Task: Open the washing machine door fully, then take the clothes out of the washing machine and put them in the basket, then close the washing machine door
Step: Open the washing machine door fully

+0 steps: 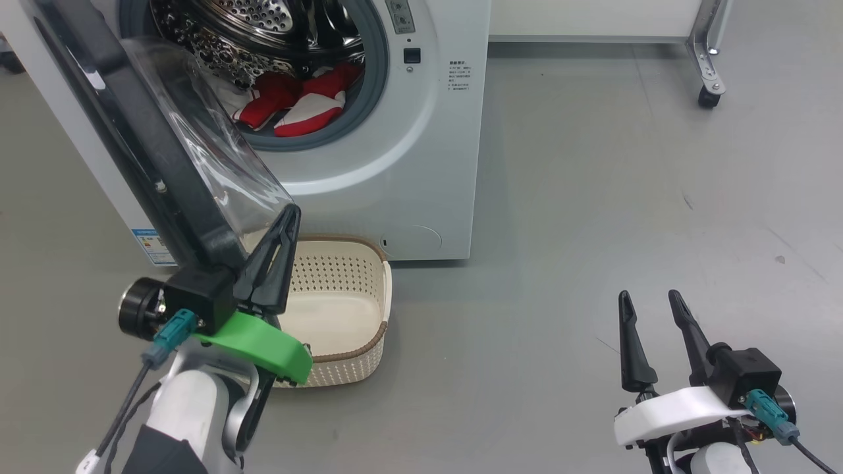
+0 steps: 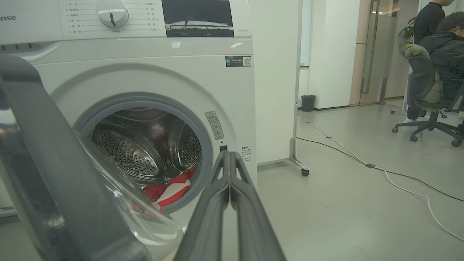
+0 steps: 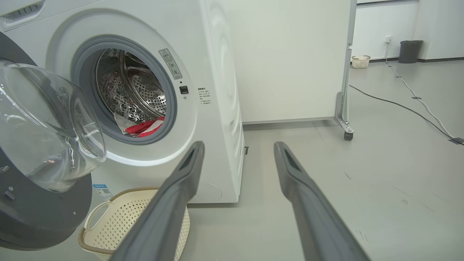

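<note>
Find left gripper (image 1: pixel 288 220) shut tight: both dark fingers pressed flat together, nothing between them. Place its tip at the lower edge of the clear glass bowl of the washing machine door (image 1: pixel 132 151); cannot tell whether touching or just short. Note door swung out from the white washing machine (image 1: pixel 421 164), black rim to the left of the closed fingers, round opening uncovered.

See clothes (image 1: pixel 309 108), red with white stripes plus some white cloth, beyond and above the left fingertips. Lie low in the perforated steel drum (image 1: pixel 263 20), against the grey seal (image 1: pixel 379 85). Same from left wrist (image 2: pixel 170 188), just left of the closed tip (image 2: pixel 229 154).

Locate cream perforated basket (image 1: pixel 336 270) just right of the left gripper, on the floor (image 1: pixel 593 197) against the washer's front, partly under the door. Holds nothing.

Find right gripper (image 1: pixel 649 296) with fingers spread wide, empty, over bare floor, well to the right of washer and basket. From right wrist (image 3: pixel 239 145), see drum opening and clothes (image 3: pixel 145 127) up and left of the fingers, basket (image 3: pixel 119 217) low left, partly behind the left finger.
</note>
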Robot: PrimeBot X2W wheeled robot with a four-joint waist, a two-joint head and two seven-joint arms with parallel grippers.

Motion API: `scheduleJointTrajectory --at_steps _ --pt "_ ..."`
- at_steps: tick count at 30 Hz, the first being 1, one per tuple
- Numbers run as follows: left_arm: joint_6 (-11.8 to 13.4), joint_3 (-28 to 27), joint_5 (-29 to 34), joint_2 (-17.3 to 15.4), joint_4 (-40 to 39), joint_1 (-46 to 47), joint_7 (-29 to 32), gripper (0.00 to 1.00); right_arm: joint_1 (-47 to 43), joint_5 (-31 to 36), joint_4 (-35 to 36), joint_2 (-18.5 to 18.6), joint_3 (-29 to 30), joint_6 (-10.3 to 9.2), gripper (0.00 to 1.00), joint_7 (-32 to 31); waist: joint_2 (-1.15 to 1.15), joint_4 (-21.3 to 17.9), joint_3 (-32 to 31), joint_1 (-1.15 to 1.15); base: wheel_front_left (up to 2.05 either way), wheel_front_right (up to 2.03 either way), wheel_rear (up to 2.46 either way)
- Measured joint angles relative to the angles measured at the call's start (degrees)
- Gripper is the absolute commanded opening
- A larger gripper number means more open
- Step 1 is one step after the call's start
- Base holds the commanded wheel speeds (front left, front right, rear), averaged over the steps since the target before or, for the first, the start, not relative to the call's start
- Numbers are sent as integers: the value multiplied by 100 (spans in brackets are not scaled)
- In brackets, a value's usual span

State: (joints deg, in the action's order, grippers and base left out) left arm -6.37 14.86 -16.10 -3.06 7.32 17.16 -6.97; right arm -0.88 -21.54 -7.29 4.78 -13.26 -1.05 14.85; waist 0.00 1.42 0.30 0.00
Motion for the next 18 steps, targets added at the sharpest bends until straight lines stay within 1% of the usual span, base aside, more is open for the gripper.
scheduleJointTrajectory --at_steps 2,10,14,18 --pt "-1 41 -15 1 136 -118 56 0 -2 1 -4 -12 1 43 100 0 0 -9 9 0 0 0 0" --pt "-8 144 -38 0 511 -192 143 0 -5 38 -18 -38 33 48 100 0 0 -51 71 0 0 0 0" --pt "-8 51 -255 12 714 -194 213 0 -5 54 -22 -64 41 51 100 0 0 -77 108 0 0 0 0" --pt "-8 -46 -370 14 907 -196 245 0 -4 55 -22 -85 68 98 100 0 0 -111 141 0 0 0 0"
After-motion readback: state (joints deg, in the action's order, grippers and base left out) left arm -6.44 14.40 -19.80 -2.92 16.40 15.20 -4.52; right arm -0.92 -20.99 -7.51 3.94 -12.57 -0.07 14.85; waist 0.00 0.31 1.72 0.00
